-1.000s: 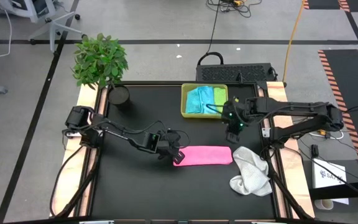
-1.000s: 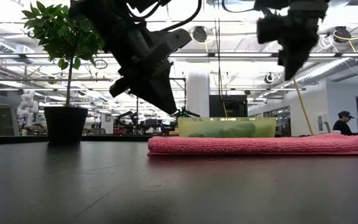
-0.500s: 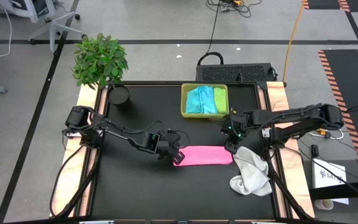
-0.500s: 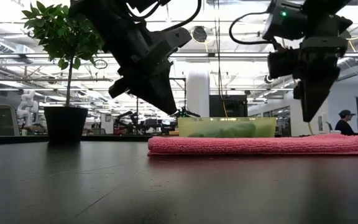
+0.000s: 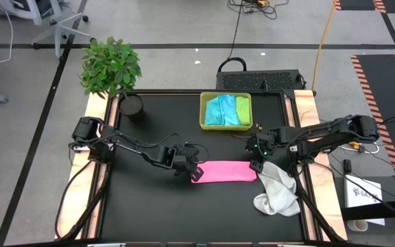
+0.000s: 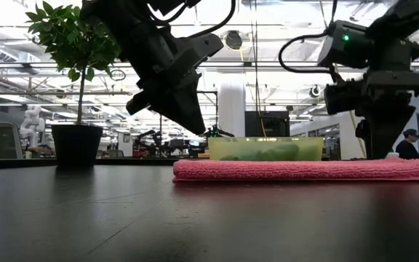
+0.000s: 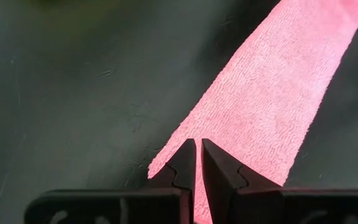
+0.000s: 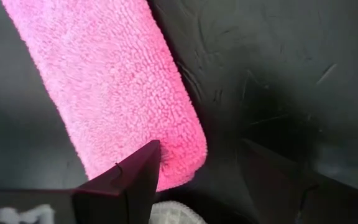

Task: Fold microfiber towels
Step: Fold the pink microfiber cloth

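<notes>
A pink towel (image 5: 225, 171), folded into a long strip, lies flat on the black table. My left gripper (image 5: 195, 173) hangs shut just above its left end (image 7: 166, 163), clear of it in the low view (image 6: 195, 125). My right gripper (image 5: 255, 163) stands open over the towel's rounded right end (image 8: 179, 155), one finger (image 8: 135, 174) above the cloth and the other (image 8: 272, 174) past the end. A white towel (image 5: 277, 189) lies crumpled by the table's right edge. A light blue towel (image 5: 219, 110) and a lime green towel (image 5: 242, 110) lie in the tray (image 5: 225, 127). My right gripper comes from above, slanting down, at the pink towel's right end (image 8: 185, 134). Its fingertips (image 6: 379, 154) reach down to the towel's top in the low view. I cannot tell whether they touch the cloth.
A potted plant (image 5: 112, 66) stands at the table's far left corner. The yellow-green tray stands at the far middle. The white towel lies close beside my right gripper, just inside the table's right edge. Bare black table lies in front of the pink towel.
My right gripper has come down and toward the table's near edge, from beside the tray to the pink towel's right end. The towel has kept its place.
</notes>
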You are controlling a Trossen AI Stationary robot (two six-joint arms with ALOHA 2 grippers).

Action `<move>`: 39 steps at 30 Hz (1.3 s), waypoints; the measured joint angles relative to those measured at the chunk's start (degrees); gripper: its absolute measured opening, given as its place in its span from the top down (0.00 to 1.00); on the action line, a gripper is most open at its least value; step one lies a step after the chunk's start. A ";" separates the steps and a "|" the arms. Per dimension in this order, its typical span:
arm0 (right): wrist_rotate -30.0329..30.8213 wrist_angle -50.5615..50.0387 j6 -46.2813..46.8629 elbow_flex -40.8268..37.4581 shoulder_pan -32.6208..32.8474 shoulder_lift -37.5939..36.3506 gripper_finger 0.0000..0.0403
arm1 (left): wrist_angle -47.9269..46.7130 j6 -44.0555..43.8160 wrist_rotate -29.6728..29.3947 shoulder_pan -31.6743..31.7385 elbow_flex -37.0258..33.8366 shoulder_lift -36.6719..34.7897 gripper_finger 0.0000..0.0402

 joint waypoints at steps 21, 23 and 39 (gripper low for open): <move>0.55 7.54 4.57 -6.23 -0.02 -0.17 0.55 | -2.50 -2.13 7.08 -0.68 0.00 0.00 0.94; 1.64 7.54 7.05 -6.73 -0.02 -0.17 0.62 | -1.97 -1.83 7.69 -1.20 -0.20 0.34 0.94; 1.68 13.22 8.12 -7.14 -0.02 -0.01 0.96 | 8.99 -2.75 8.74 -0.99 -2.93 2.47 0.94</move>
